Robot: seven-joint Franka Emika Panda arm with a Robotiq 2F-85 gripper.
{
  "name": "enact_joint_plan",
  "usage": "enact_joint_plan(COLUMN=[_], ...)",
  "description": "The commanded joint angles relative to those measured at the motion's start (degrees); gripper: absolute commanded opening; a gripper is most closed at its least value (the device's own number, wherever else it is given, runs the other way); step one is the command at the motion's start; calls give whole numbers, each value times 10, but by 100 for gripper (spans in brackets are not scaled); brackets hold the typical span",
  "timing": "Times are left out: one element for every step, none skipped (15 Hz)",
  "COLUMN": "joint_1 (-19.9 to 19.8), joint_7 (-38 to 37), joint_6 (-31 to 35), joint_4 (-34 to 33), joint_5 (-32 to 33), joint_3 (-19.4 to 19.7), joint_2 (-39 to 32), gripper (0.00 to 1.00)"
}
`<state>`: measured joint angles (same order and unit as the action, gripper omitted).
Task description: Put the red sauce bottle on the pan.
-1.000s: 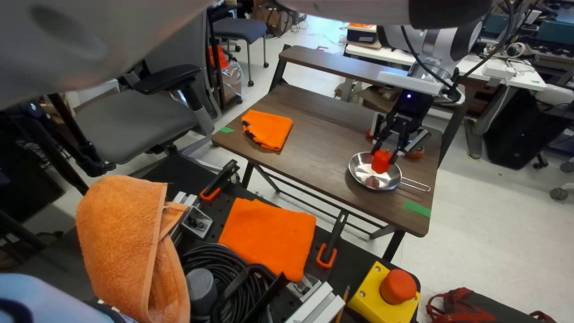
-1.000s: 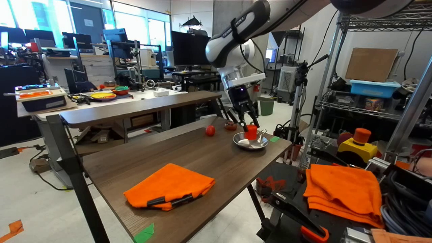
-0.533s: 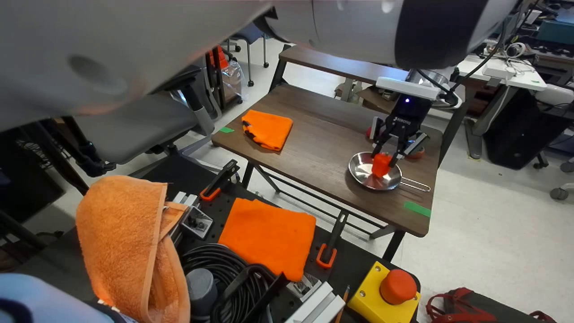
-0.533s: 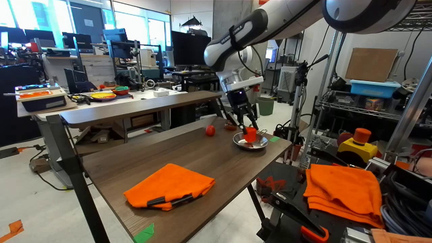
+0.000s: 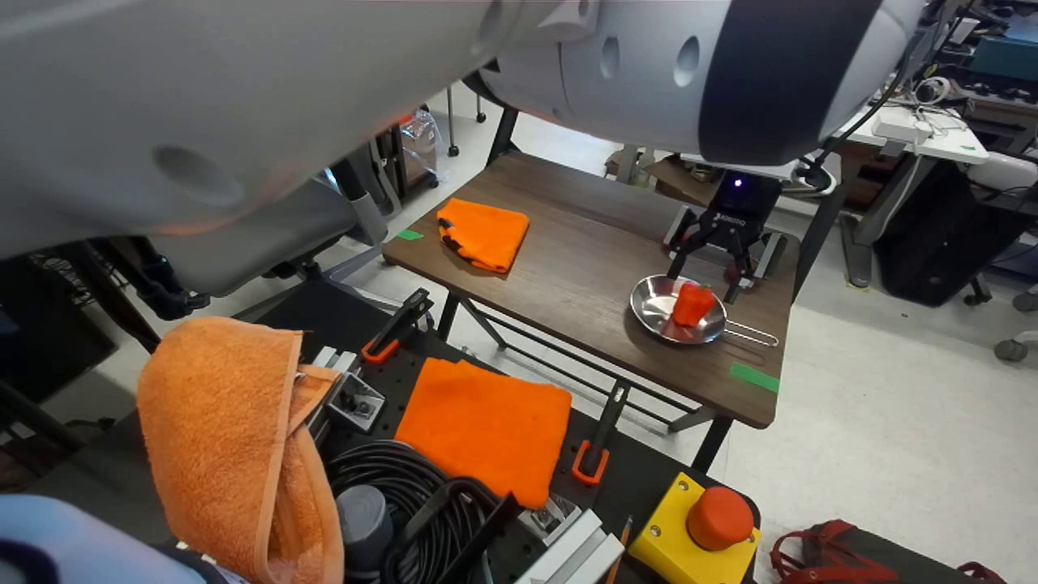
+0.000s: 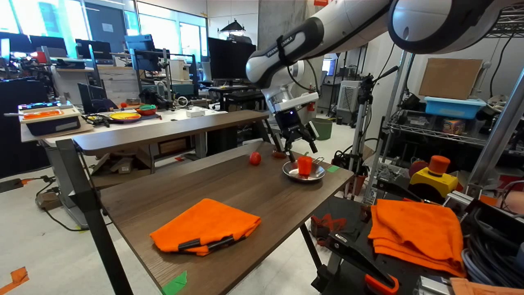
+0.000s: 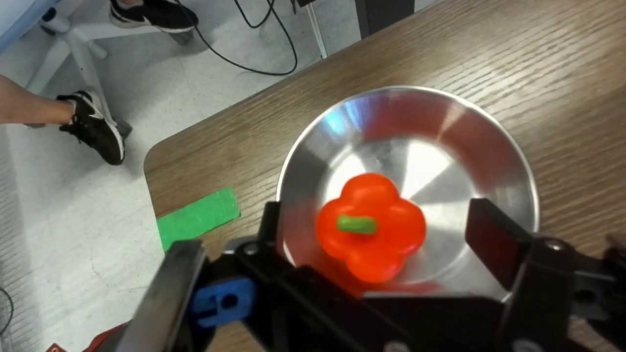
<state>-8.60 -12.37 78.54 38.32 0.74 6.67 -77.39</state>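
Brown counter (image 6: 233, 184); red pepper (image 6: 304, 166) (task's "bottle", presumably) stands upright in the pan (image 7: 430, 181). Jaws spread wide, empty; wrist view shows it between them, so straight-up retreat looks safest.

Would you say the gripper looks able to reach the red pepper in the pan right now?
Probably yes: the gripper is open, its fingers on either side of the red pepper in the wrist view, nothing covers the pepper's top, and the pan looks shallow.
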Motion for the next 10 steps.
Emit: enact_joint_plan(joint_1=[11,16,23,27,25,20,26,27,27,27], joint_7=[41,55,73,79,73,67,61,61,61,61], joint_6=[-3,12,35,54,76,84,59,65,65,65], joint_4=[4,14,30,37,42,49,1,6,13,20], joint_5=[6,6,10,7,-10,-31,-11,-19,-23,-25], joint_3=[-7,-8,-8,-9,-16,-28,-10,-16,-19,-20], joint_2=[34,51,78,96,114,135,81,101,116,125], gripper=[100,100,100,100,100,100,100,100,100,100])
